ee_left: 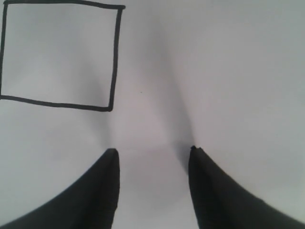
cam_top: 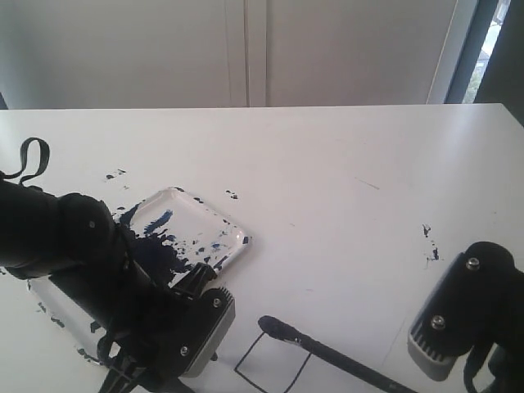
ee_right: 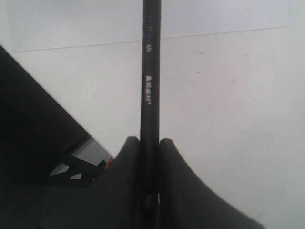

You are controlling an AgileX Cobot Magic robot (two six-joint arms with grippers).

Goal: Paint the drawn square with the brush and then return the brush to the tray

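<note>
The tray [cam_top: 233, 236] is clear, shallow plastic and sits on the white table [cam_top: 344, 172], left of centre in the exterior view. It holds paint only: a big dark blue-black blotch [cam_top: 168, 250] twd its near side, plus streaks and splatters over the rest of the floor. The brush isn't in it. The L arm [cam_top: 90, 254] lies across the tray's near-left part and hides that end.

Around it there are small dark paint specks [cam_top: 429, 241] on the table at right. More specks sit beyond the tray's far corners. The R arm's wrist housing [cam_top: 458, 315] fills the bottom-right corner.

The drawn square [cam_top: 264, 366] has a thin black outline and a white inside. It sits at the bottom edge of the exterior view, just right of the L arm's wrist block, and is partly cut off by the frame. The brush [cam_top: 336, 356] slants in from the R side, w/ its dark bristle tip at the square's far edge near the left corner. Whether the tip touches the surface is hard to tell from this angle.

R gripper [ee_right: 149, 141]: jaws closed on the brush's black handle, which runs straight out between the fingers.

L gripper [ee_left: 152, 151]: jaws apart w/ nothing between them, over bare table. In the L wrist view the square lies ahead of the jaws and off to one side, clear of both tips.
</note>
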